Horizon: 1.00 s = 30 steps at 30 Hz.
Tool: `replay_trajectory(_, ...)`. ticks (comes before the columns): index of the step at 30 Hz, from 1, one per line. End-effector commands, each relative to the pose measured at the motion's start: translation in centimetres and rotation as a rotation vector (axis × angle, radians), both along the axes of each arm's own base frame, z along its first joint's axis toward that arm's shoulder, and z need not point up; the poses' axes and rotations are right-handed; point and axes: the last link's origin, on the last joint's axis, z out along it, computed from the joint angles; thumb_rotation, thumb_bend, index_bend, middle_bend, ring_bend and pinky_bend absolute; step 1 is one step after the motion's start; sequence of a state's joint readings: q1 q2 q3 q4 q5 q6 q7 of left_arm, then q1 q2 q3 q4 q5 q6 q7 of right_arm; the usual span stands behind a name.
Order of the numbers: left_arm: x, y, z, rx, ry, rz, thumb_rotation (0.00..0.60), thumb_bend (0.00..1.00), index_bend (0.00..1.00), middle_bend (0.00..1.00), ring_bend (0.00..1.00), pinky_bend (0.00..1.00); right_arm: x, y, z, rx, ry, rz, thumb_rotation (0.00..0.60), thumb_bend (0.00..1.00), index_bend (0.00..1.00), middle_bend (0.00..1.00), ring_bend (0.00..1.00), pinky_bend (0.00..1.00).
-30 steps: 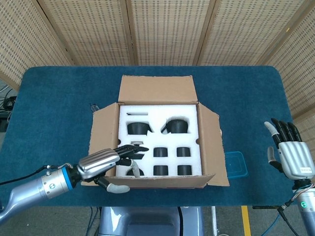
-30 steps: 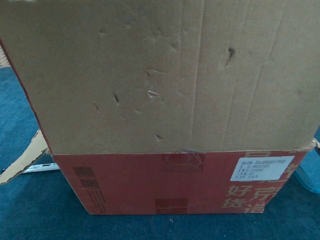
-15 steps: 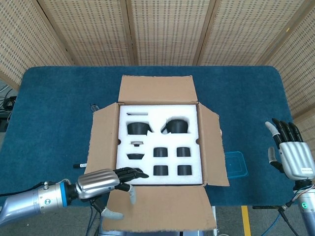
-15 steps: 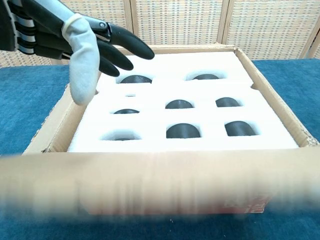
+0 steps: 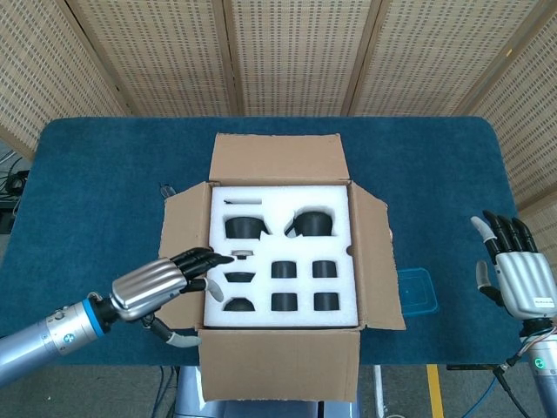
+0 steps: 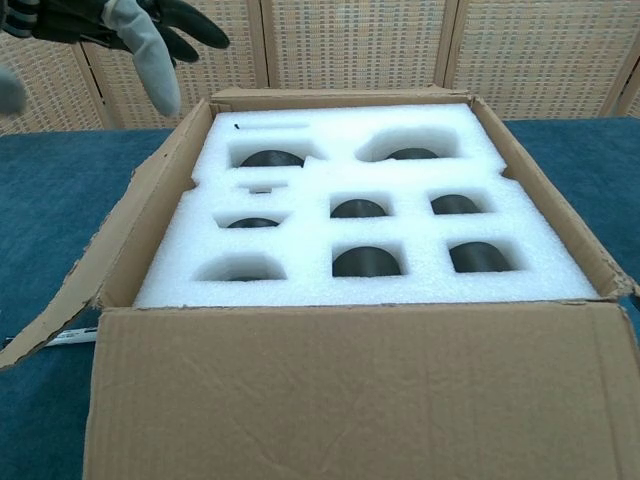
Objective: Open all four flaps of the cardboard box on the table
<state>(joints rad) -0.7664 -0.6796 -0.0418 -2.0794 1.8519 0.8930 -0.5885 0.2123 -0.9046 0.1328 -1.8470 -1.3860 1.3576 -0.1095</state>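
Left hand [image 5: 158, 286] above cardboard box [image 5: 280, 366], fingers [image 5: 193, 259] spread, empty

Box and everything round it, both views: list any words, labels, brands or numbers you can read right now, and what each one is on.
No text can be read in either view.
Box: the flaps are plain brown card, no print showing.
Foam insert: plain white, unmarked.
Right hand: a small dark mark low on its back, too small to read.
Blue tray: no label visible.

Head view overhead; chest view low, close; shared box [image 5: 281, 261]
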Motion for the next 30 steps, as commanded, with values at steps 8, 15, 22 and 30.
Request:
replay_trajectory(8, -8.6, -0.3, 0.9, 0.603, 0.117, 0.18, 0.481, 0.2, 0.28, 0.0, 0.0, 0.0, -1.1, 0.0, -0.7, -0.017, 0.015, -0.009, 0.6, 0.67, 0.07, 0.04, 0.0, 0.0)
replay_trajectory(15, -12.6, -2.4, 1.4, 0.754, 0.155, 0.296, 0.483, 0.21, 0.27, 0.0, 0.0, 0.0, -1.5, 0.6, -1.4, -0.041, 0.042, 0.004, 0.6, 0.67, 0.07, 0.04, 0.0, 0.0)
replay_trajectory(22, -15.8, -5.0, 1.2, 0.796, 0.204, 0.395, 0.483, 0.21, 0.27, 0.0, 0.0, 0.0, -1.8, 1.5, -2.5, -0.035, 0.055, -0.008, 0.6, 0.67, 0.07, 0.04, 0.0, 0.0)
replay_trajectory(30, -17.5, -7.6, 1.3, 0.83, 0.213, 0.471, 0.484, 0.2, 0.27, 0.0, 0.0, 0.0, -1.9, 2.6, -3.3, -0.031, 0.061, -0.015, 0.6, 0.67, 0.07, 0.04, 0.0, 0.0)
